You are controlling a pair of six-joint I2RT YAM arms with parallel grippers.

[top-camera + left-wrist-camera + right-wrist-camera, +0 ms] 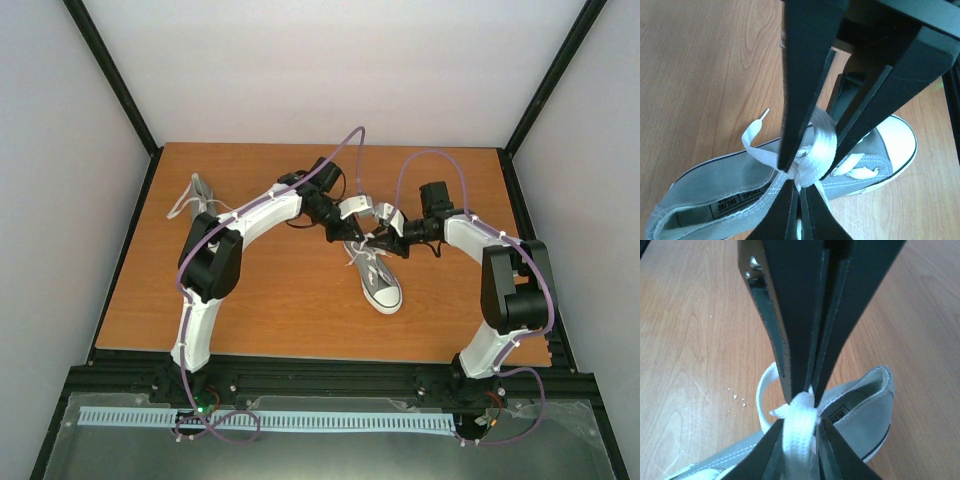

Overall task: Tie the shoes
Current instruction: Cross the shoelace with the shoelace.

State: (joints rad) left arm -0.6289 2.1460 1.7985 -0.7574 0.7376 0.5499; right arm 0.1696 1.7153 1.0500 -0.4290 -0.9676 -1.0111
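One grey shoe (383, 285) with a white toe cap lies mid-table, toe toward me. Both grippers meet over its laces. My left gripper (801, 186) is shut, pinching the white lace (822, 140) at the knot above the tongue. My right gripper (802, 422) comes in from the opposite side. Its jaws stand a little apart, with a broad band of the same lace (800, 440) filling the gap. A lace loop (762, 390) hangs to the side, and a free end (752, 132) trails over the wood. The other shoe (195, 195) lies at the far left, partly hidden by my left arm.
The wooden table (280, 300) is fenced by black frame rails and white walls. A few white crumbs (735, 397) lie beside the centre shoe. Purple cables arch over both arms.
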